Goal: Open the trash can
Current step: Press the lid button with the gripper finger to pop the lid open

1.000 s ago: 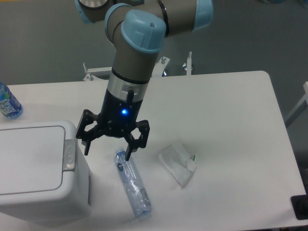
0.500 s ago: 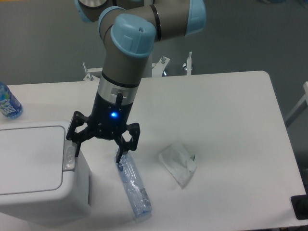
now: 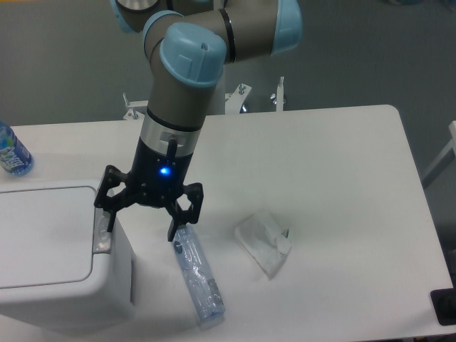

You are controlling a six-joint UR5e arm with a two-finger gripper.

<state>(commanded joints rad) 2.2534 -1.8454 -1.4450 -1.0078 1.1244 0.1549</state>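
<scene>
The trash can [image 3: 60, 249] stands at the near left corner of the table [image 3: 335, 157], its flat lid down and closed, so nothing of its inside shows and what it holds cannot be told. The grey push-button strip [image 3: 102, 231] runs along the rim on the side facing the arm, and that is evidently why the gripper [image 3: 140, 219] hangs just there: its jaws are spread wide and hold nothing, and one finger sits over or against the strip while the other points down beside the cap end of a plastic bottle [image 3: 197, 274] lying flat on the table. Whether the finger is actually pressing the button or only touching it is not clear from this angle. Judging by the spread fingers, the plan seems to be a downward push with one fingertip rather than a grasp. The lying bottle looks empty and a little crumpled, with a clear crumpled wrapper [image 3: 265, 242] near it to the right, both likely waiting as rubbish. A second bottle [image 3: 12, 151] with a blue label stands at the far left edge, behind the trash can.
</scene>
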